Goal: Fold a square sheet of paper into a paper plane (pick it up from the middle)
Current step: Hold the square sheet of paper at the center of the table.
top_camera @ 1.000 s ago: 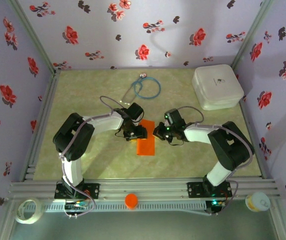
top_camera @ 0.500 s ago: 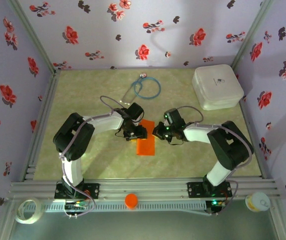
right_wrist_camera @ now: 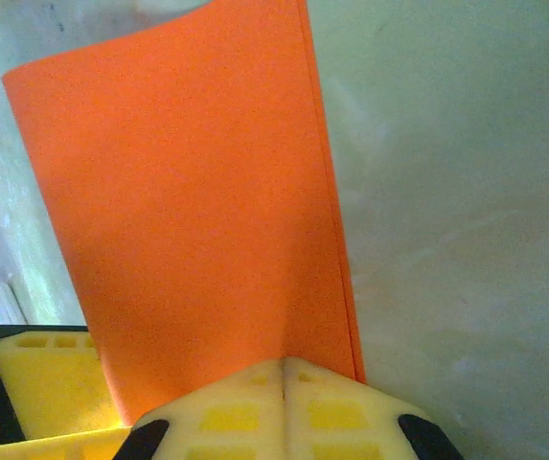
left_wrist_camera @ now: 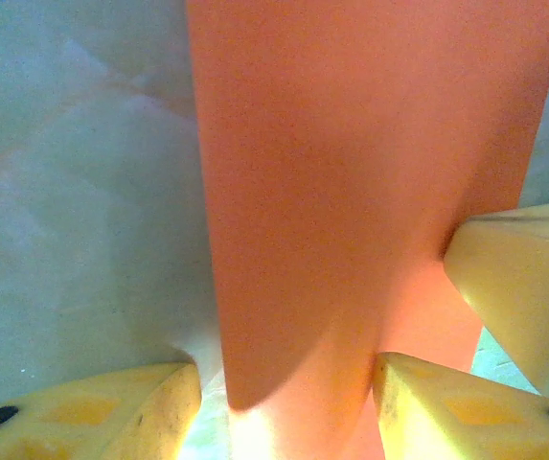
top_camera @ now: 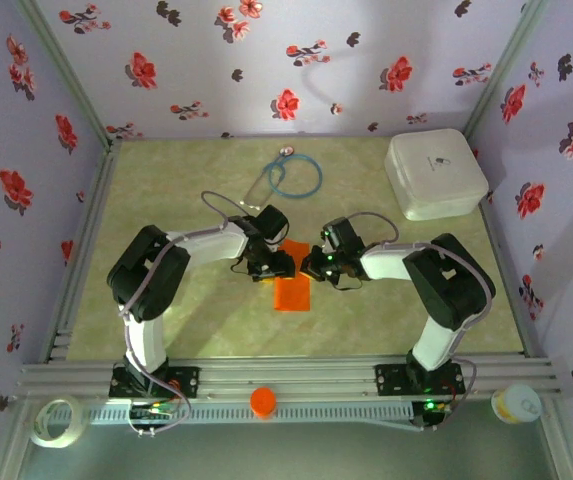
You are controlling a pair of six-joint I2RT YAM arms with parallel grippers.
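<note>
Only the right gripper (top_camera: 316,266) had moved: it had slid a little closer to the left gripper (top_camera: 271,268), which had stayed put. Between the two lay the thin bright orange square sheet of paper (top_camera: 292,292), folded over into a long strip on the pale green table (top_camera: 196,320). The left gripper's two fingers stood apart, and the strip ran out from between them, away from the hand. The right gripper's fingers (right_wrist_camera: 245,402) were pressed tight together, with their tips about midway along the paper, by its doubled edge. I could not tell if any paper was nipped between them. It looked like the fold was being pressed flat. To do that well, the left gripper would have to hold the paper down firmly while the right tips rubbed slowly along the edge. They should go straight and never sideways, or the two layers could slip and the fold go crooked
</note>
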